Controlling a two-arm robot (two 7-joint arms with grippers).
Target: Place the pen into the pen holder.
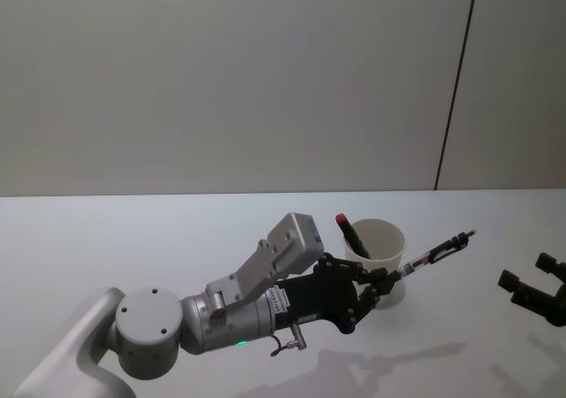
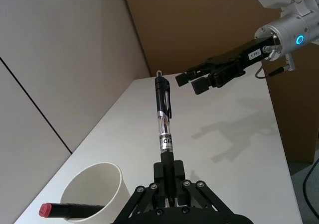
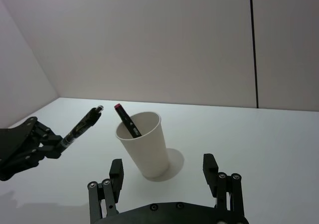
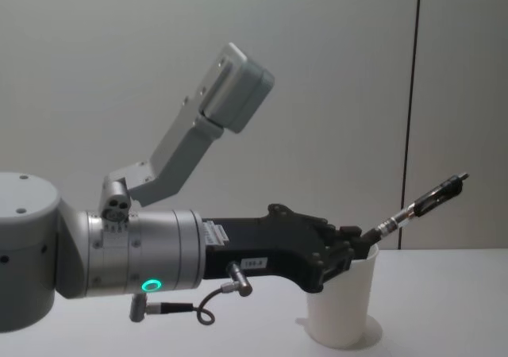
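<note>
One black-and-clear plastic pen (image 1: 433, 255), pinched in my left gripper (image 1: 386, 283), slants beside the plain white paper cup (image 1: 393, 294) right of centre (right gripper (image 1: 531, 290) splayed at the right edge), so I should tip it vertical above the rim.

on the table (image 1: 133, 239), the pen holder (image 1: 393, 292) stands beside the left gripper (image 1: 386, 281), a marker (image 1: 352, 236) inside.

White table (image 1: 133, 239), grey wall (image 1: 221, 80) with dark vertical seam (image 1: 455, 88), tilted red-capped marker (image 1: 352, 235), brown panel (image 2: 199, 25), perhaps cardboard.
</note>
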